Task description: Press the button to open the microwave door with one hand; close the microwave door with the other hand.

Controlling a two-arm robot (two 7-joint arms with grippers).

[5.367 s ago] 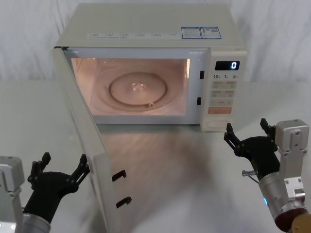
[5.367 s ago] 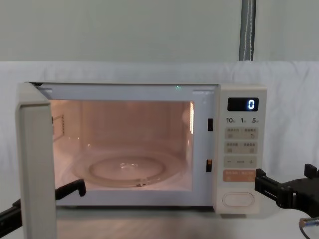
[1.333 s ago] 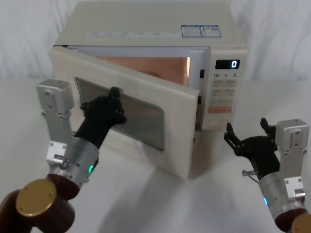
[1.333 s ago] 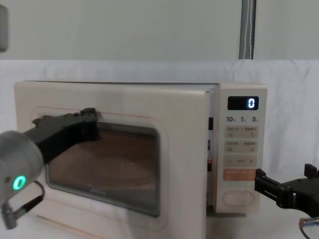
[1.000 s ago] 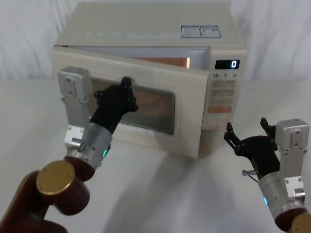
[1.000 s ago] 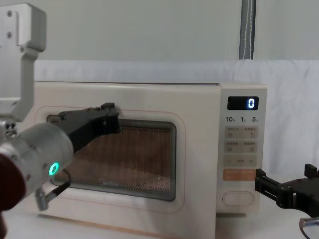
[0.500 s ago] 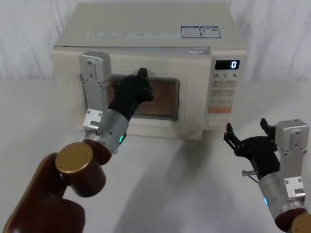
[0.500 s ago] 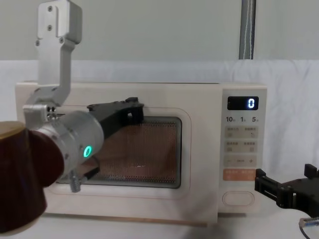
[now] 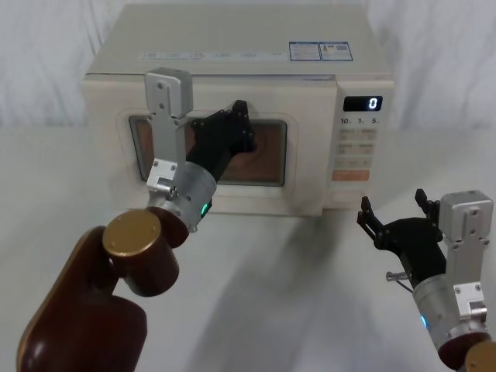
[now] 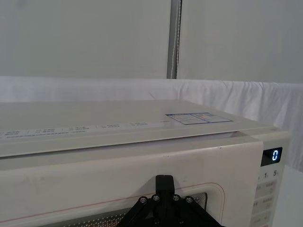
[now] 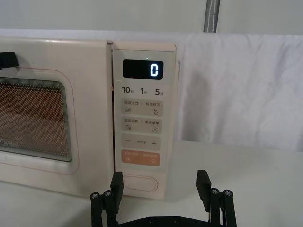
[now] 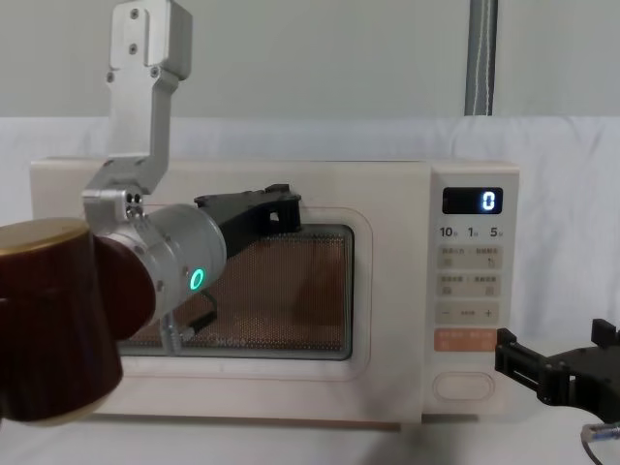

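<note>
Now left end effector (image 9: 232, 128) against slightly open microwave door (image 9: 310, 167).

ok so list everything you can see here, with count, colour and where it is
microwave body: 1, cream box, centre of the table, against the white backdrop
microwave door: 1, wide cream door with dark glass window, not quite flush with the front
control panel: 1, narrow cream strip right of the door, black display reading 0
pill-shaped button: 1, cream oval, bottom of the panel
orange key: 1, just above the oval button
table: 1, white
pole: 1, grey, behind the backdrop
left gripper: 1, black, glossy brown arm, against the door window
right gripper: 1, black fork, open, low and in front of the panel
</note>
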